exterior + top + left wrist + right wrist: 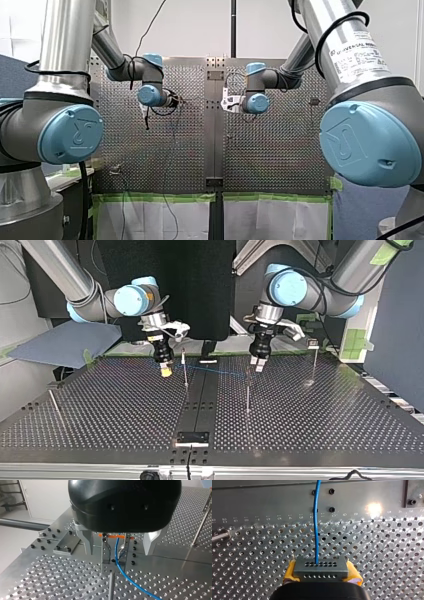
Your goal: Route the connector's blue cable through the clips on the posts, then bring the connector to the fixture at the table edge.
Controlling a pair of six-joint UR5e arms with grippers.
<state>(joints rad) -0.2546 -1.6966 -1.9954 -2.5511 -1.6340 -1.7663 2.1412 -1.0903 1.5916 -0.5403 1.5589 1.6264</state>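
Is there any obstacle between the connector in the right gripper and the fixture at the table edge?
Nothing visible blocks it. In the top view only bare table lies between the connector and the fixture; one post stands close beside that line.

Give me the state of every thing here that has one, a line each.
right tool: shut on the connector.
connector: gripped, away from the fixture.
blue cable: stretched from the connector toward my left tool.
left tool: low by the cable, grip unclear.
fixture: holds no connector.
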